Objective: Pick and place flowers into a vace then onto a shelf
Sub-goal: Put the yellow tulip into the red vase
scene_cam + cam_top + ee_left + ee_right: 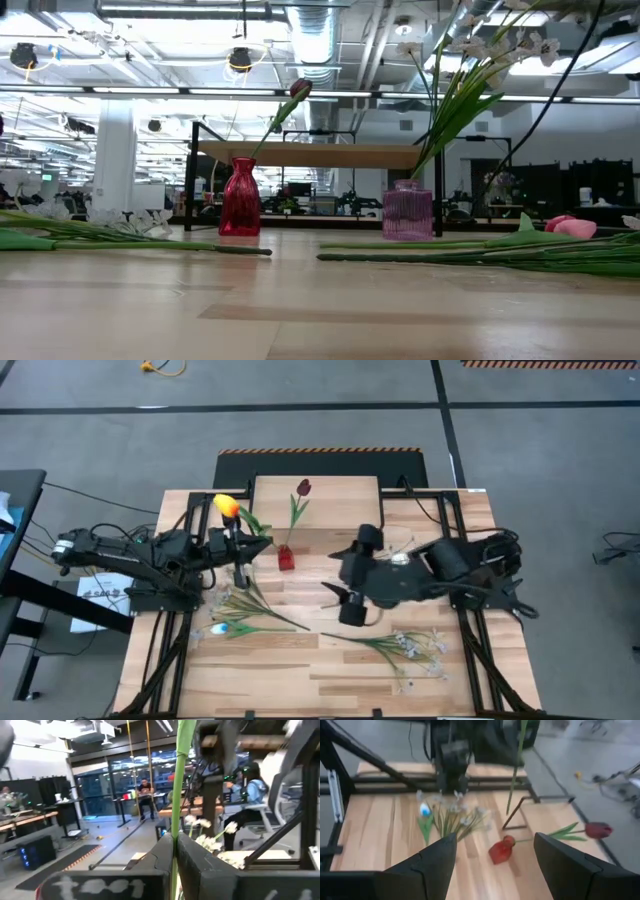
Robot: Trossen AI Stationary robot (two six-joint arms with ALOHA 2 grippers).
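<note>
One purple vase (407, 210), low view only.

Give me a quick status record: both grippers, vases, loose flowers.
left gripper: jaws shut on orange tulip, stem held upright
right gripper: jaws open, empty, above the table
red vase: holds dark red tulip, in front of the shelf
purple vase: holds white blossom spray
loose flowers: white spray near right arm; mixed bunch near left arm
</note>
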